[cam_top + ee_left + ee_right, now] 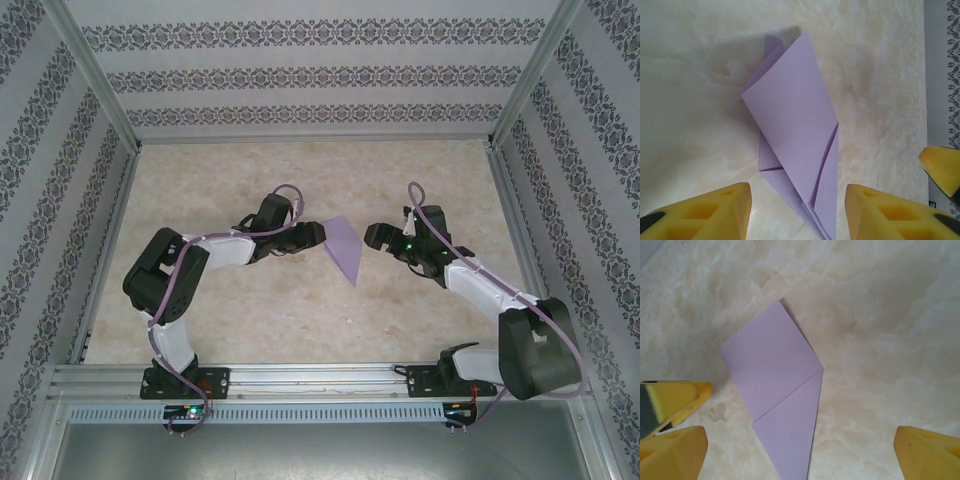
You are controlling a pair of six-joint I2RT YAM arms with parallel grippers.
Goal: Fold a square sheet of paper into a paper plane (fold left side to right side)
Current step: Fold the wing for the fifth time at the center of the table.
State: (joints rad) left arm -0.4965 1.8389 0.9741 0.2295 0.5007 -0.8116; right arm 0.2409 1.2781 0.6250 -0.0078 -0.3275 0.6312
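light, thin paper [795, 140]: pinch the creased edge. left gripper [797, 215] half open, right gripper [800, 450] wide, both empty.

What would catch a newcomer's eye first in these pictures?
A folded, pointed light-purple paper sheet lies mid-table on the marbled beige tabletop. The black left gripper and right gripper flank it, both with jaws open. Walls papered in ornate grey stripes surround the table.

High rear camera; 2 close wrist cameras share paper [795, 135].
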